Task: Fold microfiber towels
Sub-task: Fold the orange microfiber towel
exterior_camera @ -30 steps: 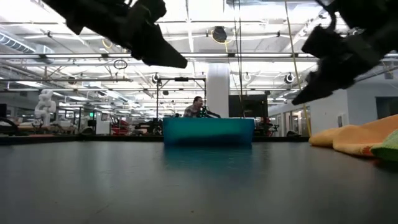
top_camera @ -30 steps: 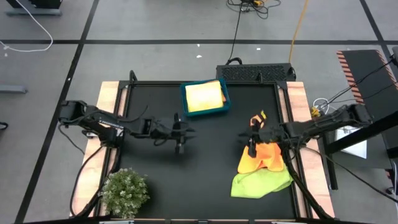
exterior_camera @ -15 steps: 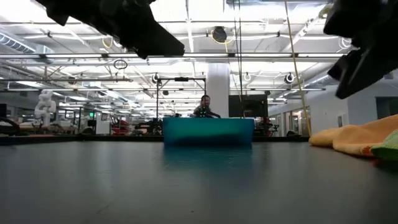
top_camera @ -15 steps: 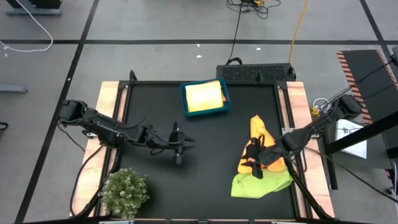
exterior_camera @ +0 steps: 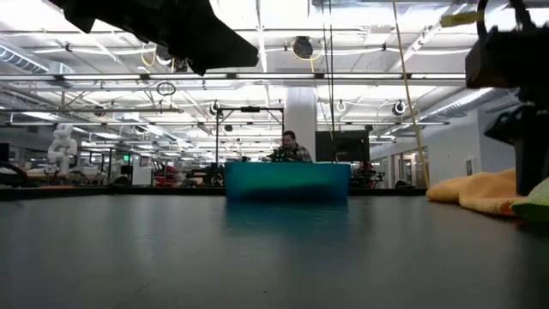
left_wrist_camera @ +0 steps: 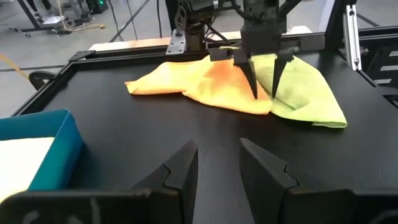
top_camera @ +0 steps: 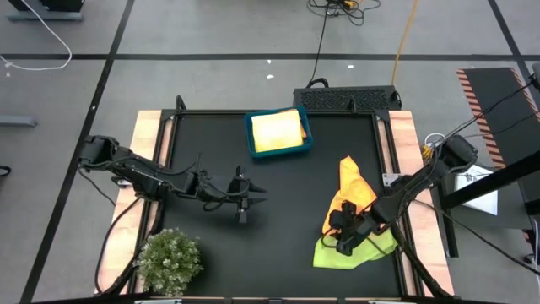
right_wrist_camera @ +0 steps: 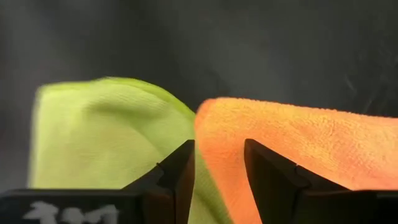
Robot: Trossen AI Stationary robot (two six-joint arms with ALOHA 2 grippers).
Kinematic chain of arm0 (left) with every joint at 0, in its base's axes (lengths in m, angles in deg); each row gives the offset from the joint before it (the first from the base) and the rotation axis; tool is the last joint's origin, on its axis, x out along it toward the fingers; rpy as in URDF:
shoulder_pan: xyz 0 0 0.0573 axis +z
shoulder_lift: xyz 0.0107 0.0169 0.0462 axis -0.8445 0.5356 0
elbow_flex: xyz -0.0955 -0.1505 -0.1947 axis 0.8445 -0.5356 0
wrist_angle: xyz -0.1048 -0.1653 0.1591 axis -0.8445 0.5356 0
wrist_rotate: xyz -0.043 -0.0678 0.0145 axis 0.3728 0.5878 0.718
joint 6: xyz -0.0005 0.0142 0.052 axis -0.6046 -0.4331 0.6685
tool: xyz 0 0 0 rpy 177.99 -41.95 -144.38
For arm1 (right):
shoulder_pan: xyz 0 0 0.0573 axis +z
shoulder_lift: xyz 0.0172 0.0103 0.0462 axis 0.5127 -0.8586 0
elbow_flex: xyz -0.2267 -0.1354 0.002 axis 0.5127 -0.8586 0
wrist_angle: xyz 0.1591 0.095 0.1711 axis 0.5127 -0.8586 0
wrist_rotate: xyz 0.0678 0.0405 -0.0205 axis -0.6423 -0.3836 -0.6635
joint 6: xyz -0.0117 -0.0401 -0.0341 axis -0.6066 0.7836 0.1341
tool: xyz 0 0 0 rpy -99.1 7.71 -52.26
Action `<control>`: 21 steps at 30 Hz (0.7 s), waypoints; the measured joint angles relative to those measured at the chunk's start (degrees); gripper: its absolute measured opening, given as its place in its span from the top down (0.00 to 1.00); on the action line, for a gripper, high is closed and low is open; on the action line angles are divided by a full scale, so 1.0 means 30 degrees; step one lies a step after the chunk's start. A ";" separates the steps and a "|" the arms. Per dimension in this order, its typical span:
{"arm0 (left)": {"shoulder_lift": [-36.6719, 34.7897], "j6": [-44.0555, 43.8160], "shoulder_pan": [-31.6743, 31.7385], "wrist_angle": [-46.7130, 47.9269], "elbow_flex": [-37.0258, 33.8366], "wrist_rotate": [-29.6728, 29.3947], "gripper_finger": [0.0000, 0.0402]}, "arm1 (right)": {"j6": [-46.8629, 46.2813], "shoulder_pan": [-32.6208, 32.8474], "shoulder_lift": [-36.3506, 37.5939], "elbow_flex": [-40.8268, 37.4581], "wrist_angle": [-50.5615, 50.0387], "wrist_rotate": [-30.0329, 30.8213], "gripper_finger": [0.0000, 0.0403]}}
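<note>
A bushy plant [top_camera: 170, 260] sits at the table's 7 o'clock corner. The left gripper [top_camera: 244, 200] hangs over the bare black table [top_camera: 287, 219], a little toward 9 o'clock from the middle. Its fingers [left_wrist_camera: 180, 168] are partly open and hold nothing. At 12 o'clock a blue bin [top_camera: 279, 133] holds a folded yellow towel [top_camera: 278, 130]. Over at 4 o'clock lie the loose towels in a heap. An orange towel [top_camera: 355, 191] lies partly on a lime green towel [top_camera: 342, 252]. The right gripper [top_camera: 347, 239] points down right above where those two meet. Its fingers [right_wrist_camera: 177, 174] are partly open, with nothing held.
</note>
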 joint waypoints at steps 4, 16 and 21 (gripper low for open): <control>-0.0005 0.0110 0.0000 0.0015 0.0000 0.0000 0.71 | 0.0133 -0.0246 -0.1081 0.0000 0.0059 -0.0015 0.68; 0.0002 0.0180 0.0022 0.0029 0.0000 0.0000 0.71 | 0.3455 -0.1488 -0.0149 -0.0022 -0.0302 0.1167 0.94; 0.0002 0.0184 0.0022 0.0036 0.0000 0.0000 0.71 | 0.5257 -0.2492 0.1284 -0.0022 -0.0199 0.2075 0.98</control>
